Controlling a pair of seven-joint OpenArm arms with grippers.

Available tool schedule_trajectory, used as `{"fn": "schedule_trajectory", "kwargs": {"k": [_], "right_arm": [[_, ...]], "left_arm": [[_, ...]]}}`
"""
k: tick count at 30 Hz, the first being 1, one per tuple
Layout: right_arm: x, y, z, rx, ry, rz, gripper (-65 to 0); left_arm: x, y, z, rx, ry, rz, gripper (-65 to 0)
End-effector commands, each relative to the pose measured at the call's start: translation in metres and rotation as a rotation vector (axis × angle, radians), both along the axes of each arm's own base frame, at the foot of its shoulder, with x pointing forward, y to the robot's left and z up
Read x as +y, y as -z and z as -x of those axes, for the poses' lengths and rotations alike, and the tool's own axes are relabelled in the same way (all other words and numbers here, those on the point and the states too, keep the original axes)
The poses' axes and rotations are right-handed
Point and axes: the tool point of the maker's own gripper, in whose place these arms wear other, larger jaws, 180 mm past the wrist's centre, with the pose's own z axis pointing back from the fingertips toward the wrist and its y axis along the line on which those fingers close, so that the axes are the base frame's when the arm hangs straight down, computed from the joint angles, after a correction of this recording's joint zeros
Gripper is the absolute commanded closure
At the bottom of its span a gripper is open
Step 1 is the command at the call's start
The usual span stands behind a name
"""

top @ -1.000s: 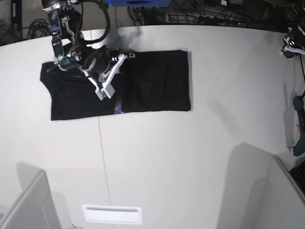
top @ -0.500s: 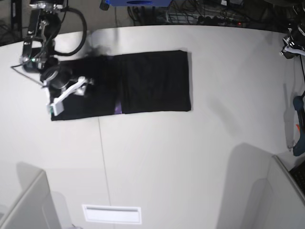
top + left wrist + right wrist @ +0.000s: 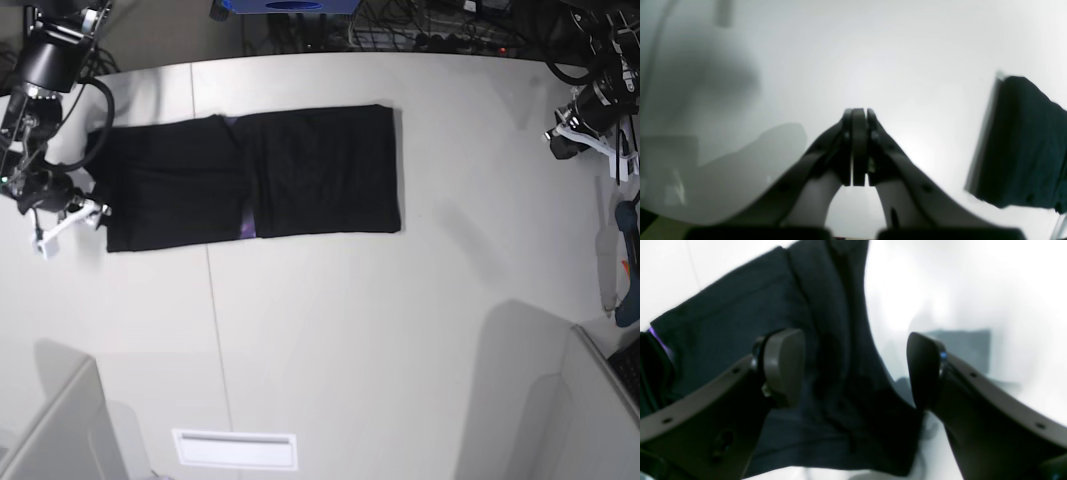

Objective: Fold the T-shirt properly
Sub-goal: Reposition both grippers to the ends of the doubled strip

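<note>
While the black T-shirt (image 3: 250, 178) lies flat as a long band across the upper left of the white table (image 3: 400, 330) in the base view, both arms stand at opposite edges of the frame. A thin sliver of purple shows at the shirt's lower edge where two folded layers meet; the rest of any print is hidden inside the fold.

At the far left edge, the right gripper (image 3: 68, 218) sits just off the shirt's left end, its arm partly cut off by the frame. Its wrist view shows the jaws spread wide with nothing between them, one dark pad (image 3: 784, 365) over the cloth and the other over bare table. The shirt (image 3: 806, 373) fills the left and centre of that blurred picture, rumpled into soft ridges, with a speck of purple at the far left.

At the upper right edge of the base view, the left gripper (image 3: 585, 128) is well apart from the shirt, small and hard to read against the cables behind the table. Its wrist view settles the matter: the jaws (image 3: 858, 146) are pressed together on nothing, over bare table. A dark slab of the shirt (image 3: 1023, 143) enters at the right edge of that frame, cropped and out of focus.

A blue-handled object (image 3: 628, 270) at the right edge is cut off and cannot be identified.
</note>
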Motion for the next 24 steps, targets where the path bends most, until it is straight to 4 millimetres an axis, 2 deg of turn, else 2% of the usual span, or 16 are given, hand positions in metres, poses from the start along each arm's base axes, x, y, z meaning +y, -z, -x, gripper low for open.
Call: {"fn": "schedule_trajectory", "kwargs": {"k": [1,3,7,11,13,19,21,24], "right_arm": [[-0.010,-0.010,-0.008,-0.032,0.000,0.022,-44.7],[-0.008,-0.003,-0.004,-0.006,-0.003,0.012,-44.7],[0.018,0.012,0.004,0.036,-0.107,0.007,-44.6],[0.031,0.020,0.009,0.038,-0.159,-0.011,-44.0],[0.034,0.021,0.011,0.047,-0.167,-0.013,-44.0],[0.034,0.026,0.018,0.065,-0.171,-0.014,-43.4],[0.035,0.029,0.022,0.077,-0.171,-0.016,-39.2],[0.036,0.030,0.024,0.081,-0.172,-0.019,-27.8]], "left_arm": [[-0.001,-0.008,-0.008,-0.036,0.009,-0.005,0.0],[-0.009,-0.005,-0.012,-0.037,0.020,0.005,0.0],[-0.025,0.012,-0.017,0.012,0.066,-0.044,0.0],[-0.039,0.027,-0.022,0.048,0.083,-0.095,0.0],[-0.047,0.030,-0.026,0.052,0.100,-0.093,0.0],[-0.092,0.039,-0.048,-0.014,0.191,-0.048,0.0],[-0.108,0.052,-0.050,-0.008,0.221,-0.020,0.0],[-0.126,0.078,-0.047,0.030,0.246,0.023,0.0]]}}
